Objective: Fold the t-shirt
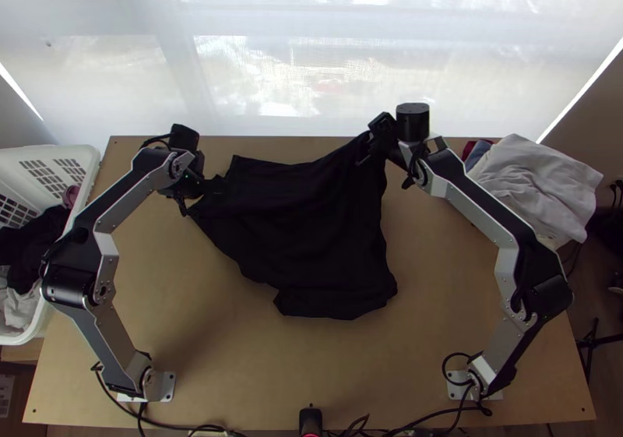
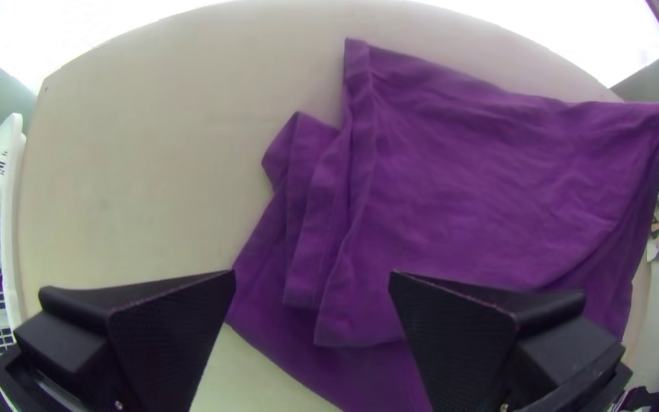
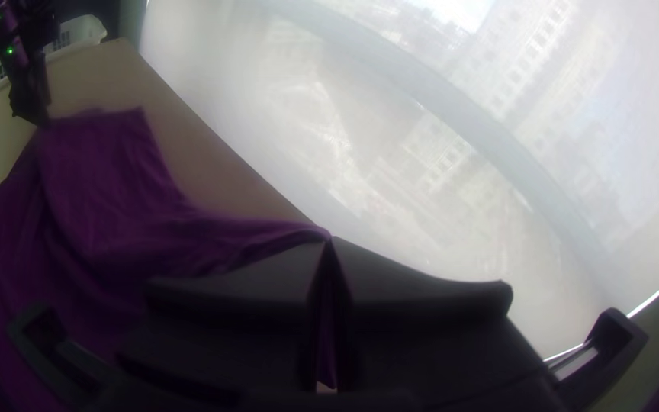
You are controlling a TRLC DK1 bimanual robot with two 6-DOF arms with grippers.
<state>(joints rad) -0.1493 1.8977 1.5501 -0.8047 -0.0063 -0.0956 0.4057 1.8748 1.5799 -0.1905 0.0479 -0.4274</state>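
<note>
Left of the t-shirt, beside the light wooden table, stands a white basket with dark and pale clothes in it. Moving right, I have my left gripper over the t-shirt's left side, near its leftmost corner; it is released, its two black fingers well apart, with dark cloth in view between them. Next comes the t-shirt itself, loosely spread on the table. Narrow layers overlap along its left side, creases run across the middle, and the near edge lies uneven. At the t-shirt's far right corner I hold my right gripper, clenched, pinching that corner between the tips; the cloth narrows to a ridge where it meets them. Right of the t-shirt, well apart from it, sits a heap of pale cloth, with red and blue fabric at its far left side.
</note>
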